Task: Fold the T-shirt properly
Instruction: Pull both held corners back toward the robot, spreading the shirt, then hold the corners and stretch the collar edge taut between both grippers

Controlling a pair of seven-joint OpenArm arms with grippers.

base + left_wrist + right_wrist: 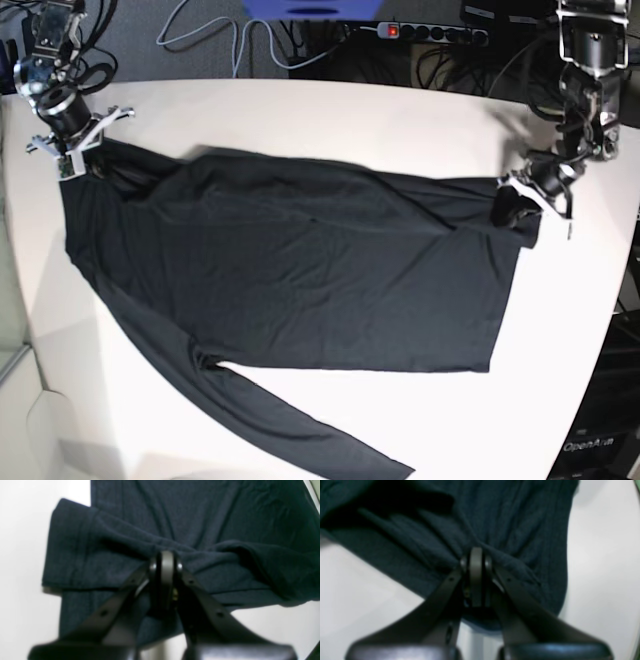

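The black T-shirt point(300, 270) lies spread across the white surface point(400, 130), one long sleeve trailing toward the near edge. The left gripper point(165, 560) is clamped on a bunched fold of the fabric at one end of the shirt, its jaws pressed together with cloth gathered between them. The right gripper point(476, 561) is likewise pinched tight on the opposite end, where the fabric puckers into ridges. A power strip point(430, 32) sits behind the surface among cables.
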